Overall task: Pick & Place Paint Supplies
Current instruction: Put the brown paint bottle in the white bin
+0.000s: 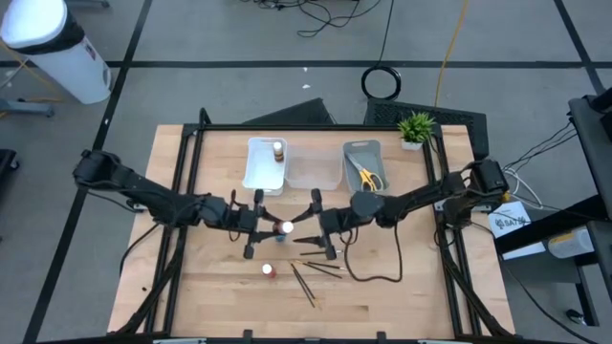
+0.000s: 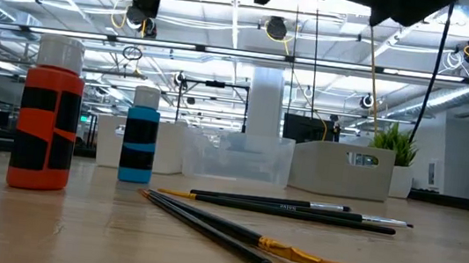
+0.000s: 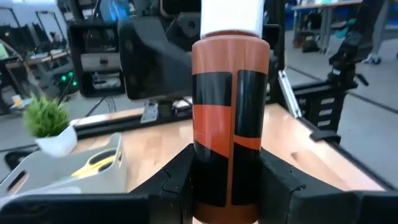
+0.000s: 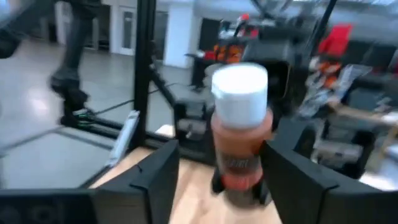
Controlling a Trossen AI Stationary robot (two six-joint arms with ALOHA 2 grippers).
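Left gripper (image 1: 256,226) is sitting at centre of the surface (image 1: 402,287), jaws clamped on a reddish-brown paint bottle (image 3: 229,118) with a white cap; the left wrist view shows both fingers (image 3: 171,183) pressing its sides. Right gripper (image 1: 320,227) is facing it from 3 o'clock, jaws spread either side of the same bottle (image 4: 241,130) and not yet touching it, so this is looking like a handover mid-air.

Progress, judged from the layout: partly done.
- One bottle (image 1: 278,149) is already standing in the white tray (image 1: 260,175) at 12 o'clock.
- Yellow-handled scissors (image 1: 368,177) are lying in the grey tray (image 1: 361,146) at 1 o'clock.
- Clear tray (image 1: 312,170) between them is looking empty.

Still left on the surface:
- orange bottle (image 2: 46,114) at 6 o'clock of the grippers
- blue bottle (image 2: 140,135) close under the grippers
- several dark brushes (image 1: 308,277) at 5 o'clock, loose, crossing each other

Plant (image 1: 415,127) is standing at the far right corner, not involved.
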